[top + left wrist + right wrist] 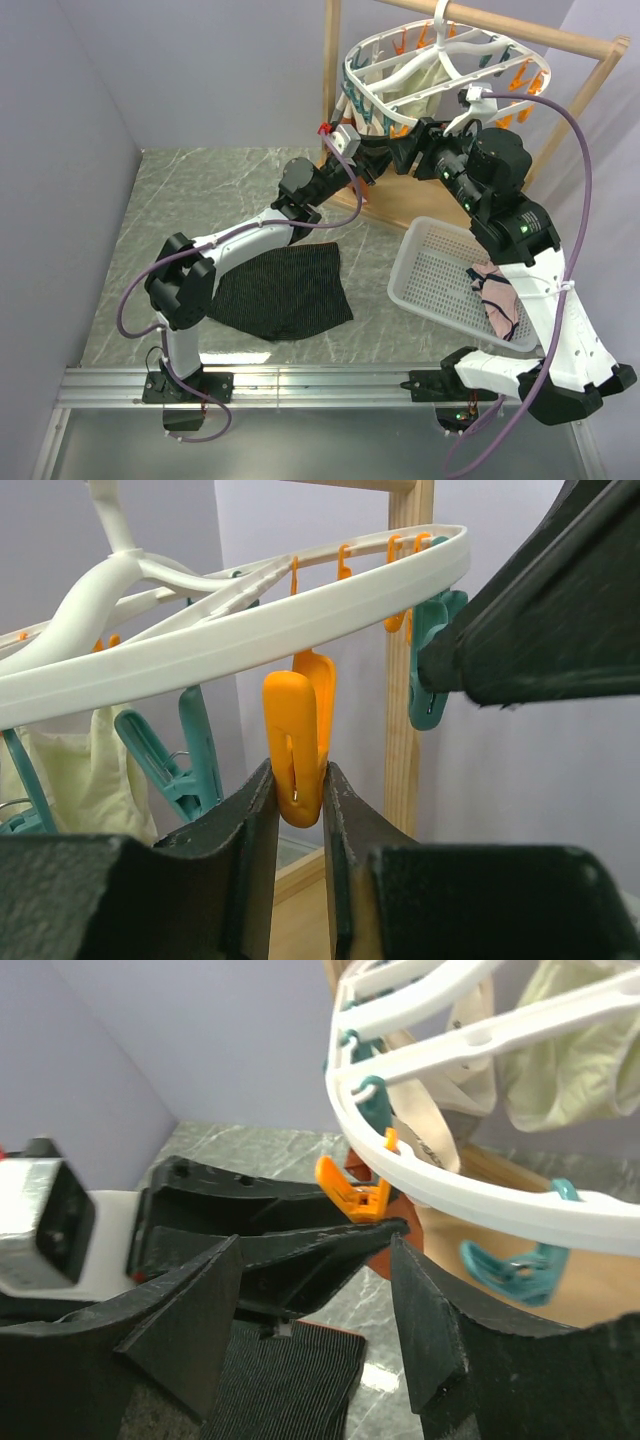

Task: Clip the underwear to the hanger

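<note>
Black pinstriped underwear (285, 292), white hanger (250, 625), orange clip (297, 740), teal clip (200, 745), grey marbled desk (200, 190), white mesh basket (440, 275), cream cloth (90, 780)

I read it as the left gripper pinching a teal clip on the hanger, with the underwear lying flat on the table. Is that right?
Not quite. The left gripper is pinching an orange clip, not a teal one. The left wrist view shows it hanging from the rim of the hanger. The rest holds: the underwear lies flat on the table.
</note>
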Controlling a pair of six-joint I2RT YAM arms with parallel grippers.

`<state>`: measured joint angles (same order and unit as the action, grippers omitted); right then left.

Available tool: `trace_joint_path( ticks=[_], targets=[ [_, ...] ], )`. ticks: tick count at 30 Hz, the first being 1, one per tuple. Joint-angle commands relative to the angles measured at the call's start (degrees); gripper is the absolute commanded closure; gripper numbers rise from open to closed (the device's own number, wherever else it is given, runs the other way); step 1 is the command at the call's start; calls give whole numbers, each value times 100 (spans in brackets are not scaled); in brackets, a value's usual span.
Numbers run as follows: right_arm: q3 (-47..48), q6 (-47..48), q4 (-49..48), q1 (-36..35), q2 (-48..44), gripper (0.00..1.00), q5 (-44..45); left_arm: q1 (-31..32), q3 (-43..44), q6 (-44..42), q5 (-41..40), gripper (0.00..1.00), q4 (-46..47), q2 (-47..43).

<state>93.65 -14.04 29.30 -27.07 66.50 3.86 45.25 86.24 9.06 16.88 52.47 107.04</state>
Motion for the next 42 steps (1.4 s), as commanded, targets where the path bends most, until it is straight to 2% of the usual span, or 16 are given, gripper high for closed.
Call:
trace_joint_path(
  ticks=[1,12,23,33,37,42],
  targets=[
    [163,-204,58,26,-32,33,361,54,34,-80,157,100,88,-333],
    [13,-345,-363,26,161,34,212,115,-98,-159,306,100,106,-412],
    [260,-318,-417,35,539,39,396,124,-204,-80,386,100,158,-465],
    [286,-266,-117,96,373,39,493,115,-230,26,447,100,194,-465],
    [163,-283,-65,219,311,38,283,106,-239,157,552,100,167,-500],
    [-197,-196,-433,316,83,37,98,98,-186,219,579,100,79,-492]
  ],
)
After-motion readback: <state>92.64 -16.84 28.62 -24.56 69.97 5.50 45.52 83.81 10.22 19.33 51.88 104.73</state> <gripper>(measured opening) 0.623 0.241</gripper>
